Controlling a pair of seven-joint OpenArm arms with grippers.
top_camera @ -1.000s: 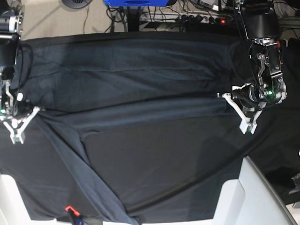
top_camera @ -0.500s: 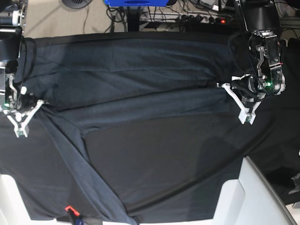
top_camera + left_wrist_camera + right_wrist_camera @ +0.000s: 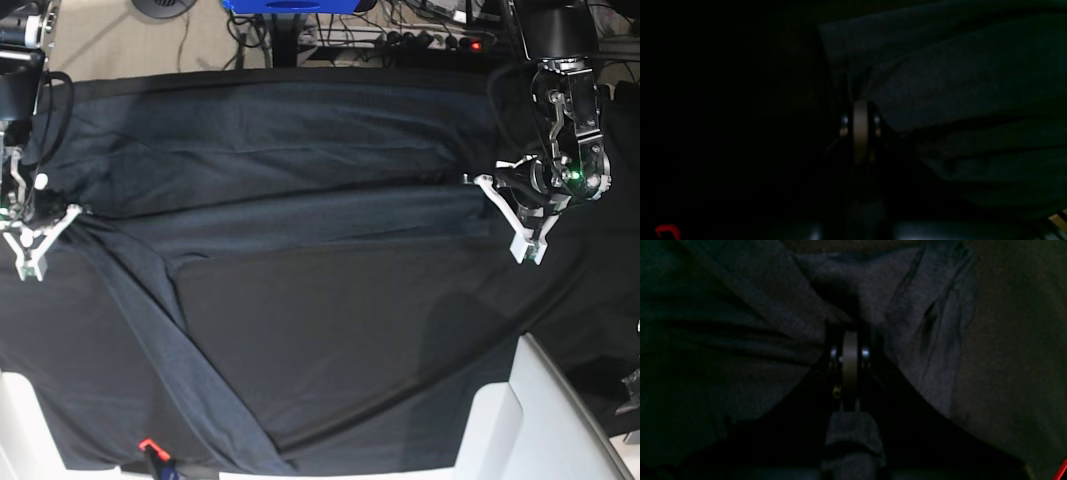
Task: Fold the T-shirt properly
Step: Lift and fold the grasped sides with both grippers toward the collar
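**A:** What does the base view give of the surroundings?

**B:** A black tablecloth (image 3: 330, 400) covers the work surface. Beyond its far edge are bare floor, cables, a power strip (image 3: 430, 40) and a blue object (image 3: 290, 6) cut off by the frame. On the cloth lies the T-shirt (image 3: 290, 170), charcoal and only slightly lighter, so its outline is hard to follow. It spans the far half from side to side, and one long sleeve runs diagonally toward the near edge.

**A:** And the arms there?

**B:** The right gripper (image 3: 32, 245) sits at the shirt's edge on that view's left, the left gripper (image 3: 520, 225) at the opposite edge. Whether fabric lies between the fingers is too small to tell here.

**A:** Left wrist view?

**B:** Very dark. The left gripper (image 3: 860, 110) has its fingers pressed together, with folded T-shirt (image 3: 967, 83) fabric gathered at the tips. It appears pinched, though the contact is murky. The left half of the frame is nearly black.

**A:** Right wrist view?

**B:** The right gripper (image 3: 850, 340) is clamped too, with T-shirt (image 3: 913, 323) cloth bunched and puckering around its tips. A strip of fabric also hangs below the fingers.
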